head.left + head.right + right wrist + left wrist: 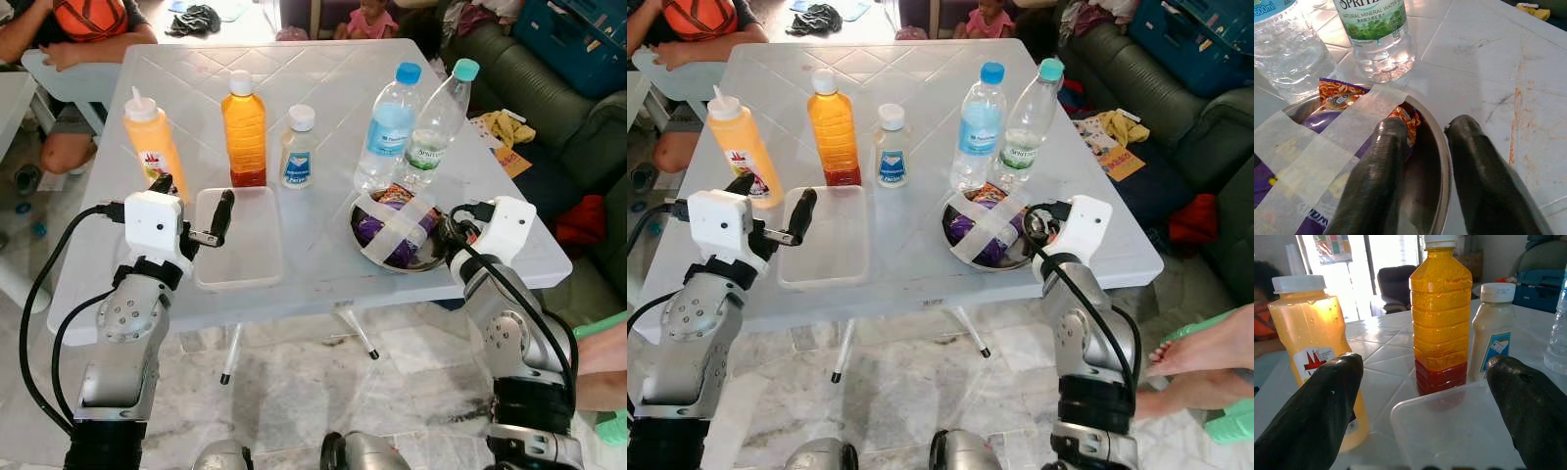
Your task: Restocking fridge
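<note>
Straddling the metal bowl's (431, 262) rim with my right end effector (1422, 171), fingers parted, my left end effector (196, 211) released over the clear container (240, 240), on the desk (323, 88).

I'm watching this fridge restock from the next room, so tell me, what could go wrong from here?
The right gripper straddles the metal bowl's rim; a one-sided lift could tip the bowl, though tape strips cross the purple snack packet. Two water bottles stand just behind and might get knocked over. The left gripper, jaws open over the clear plastic container, may bump the orange sauce bottle beside it.
</note>
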Motion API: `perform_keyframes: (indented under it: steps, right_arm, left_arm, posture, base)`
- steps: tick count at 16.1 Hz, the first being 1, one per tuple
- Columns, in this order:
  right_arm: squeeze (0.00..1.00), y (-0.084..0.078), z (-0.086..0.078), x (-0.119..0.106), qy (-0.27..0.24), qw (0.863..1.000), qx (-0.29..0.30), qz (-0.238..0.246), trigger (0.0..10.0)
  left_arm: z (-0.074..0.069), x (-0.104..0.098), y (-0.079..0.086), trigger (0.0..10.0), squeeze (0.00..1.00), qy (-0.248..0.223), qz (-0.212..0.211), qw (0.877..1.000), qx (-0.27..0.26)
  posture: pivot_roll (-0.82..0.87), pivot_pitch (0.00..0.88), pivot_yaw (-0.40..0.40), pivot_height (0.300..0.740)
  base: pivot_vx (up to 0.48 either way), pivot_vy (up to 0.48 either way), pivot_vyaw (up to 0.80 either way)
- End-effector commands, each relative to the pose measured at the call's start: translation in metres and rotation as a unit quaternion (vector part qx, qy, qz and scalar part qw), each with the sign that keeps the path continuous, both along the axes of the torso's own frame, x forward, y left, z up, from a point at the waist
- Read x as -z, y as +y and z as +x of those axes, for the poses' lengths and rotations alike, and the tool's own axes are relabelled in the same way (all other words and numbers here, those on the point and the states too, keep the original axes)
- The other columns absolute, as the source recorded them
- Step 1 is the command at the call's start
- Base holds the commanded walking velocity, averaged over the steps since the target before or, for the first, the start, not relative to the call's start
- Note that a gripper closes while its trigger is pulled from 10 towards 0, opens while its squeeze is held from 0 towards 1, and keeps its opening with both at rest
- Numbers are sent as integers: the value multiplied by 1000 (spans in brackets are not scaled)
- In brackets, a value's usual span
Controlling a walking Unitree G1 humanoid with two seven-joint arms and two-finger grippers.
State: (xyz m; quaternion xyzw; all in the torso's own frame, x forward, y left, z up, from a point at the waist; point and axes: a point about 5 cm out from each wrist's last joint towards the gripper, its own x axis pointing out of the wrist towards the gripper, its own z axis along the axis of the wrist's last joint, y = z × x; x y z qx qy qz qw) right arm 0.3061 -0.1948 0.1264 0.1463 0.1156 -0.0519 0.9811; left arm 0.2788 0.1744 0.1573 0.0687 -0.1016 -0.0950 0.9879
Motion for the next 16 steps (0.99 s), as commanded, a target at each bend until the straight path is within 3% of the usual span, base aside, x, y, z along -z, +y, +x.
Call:
perform_keyframes:
  steps: [1, 7, 9, 10, 11, 12, 16]
  right_arm:
    - [1000, 1, -3, -3, -6, 1000, 0, 13, 10000]
    - [1000, 20, -24, -3, 5, 999, 19, 47, 10000]
    - [620, 21, -29, -7, 0, 999, 20, 41, 10000]
    - [63, 20, -30, -12, -11, 999, 16, 30, 10000]
    - [0, 20, -31, -19, -37, 999, 8, 7, 10000]
    - [0, 20, -32, -21, -38, 999, 6, 14, 10000]
    - [0, 15, -45, -6, 3, 1000, 9, 13, 10000]
  left_arm:
    - [0, -1, 1, 10000, 0, -3, 9, 1000, -1]
    - [0, -1, -1, 10000, 0, -3, 9, 1000, 7]
    - [0, -1, -1, 10000, 0, -3, 8, 1000, 9]
    - [1, -1, -2, 10000, 0, -3, 7, 1000, 9]
    - [1, -1, -2, 10000, 0, -2, 5, 1000, 9]
    - [1, -1, -3, 10000, 0, -2, 4, 1000, 10]
    - [-4, 3, -11, 10000, 0, 14, -10, 998, 57]
  posture:
    - [-2, 77, -62, 740]
    - [-9, 84, -58, 740]
    - [-13, 85, -57, 740]
    - [-15, 85, -57, 740]
    - [-15, 85, -57, 740]
    - [-18, 85, -57, 740]
    - [-19, 85, -60, 740]
  base:
    - [0, 0, 0]
    - [0, 0, 0]
    - [0, 0, 0]
    - [0, 0, 0]
    - [0, 0, 0]
    - [0, 0, 0]
    - [0, 0, 0]
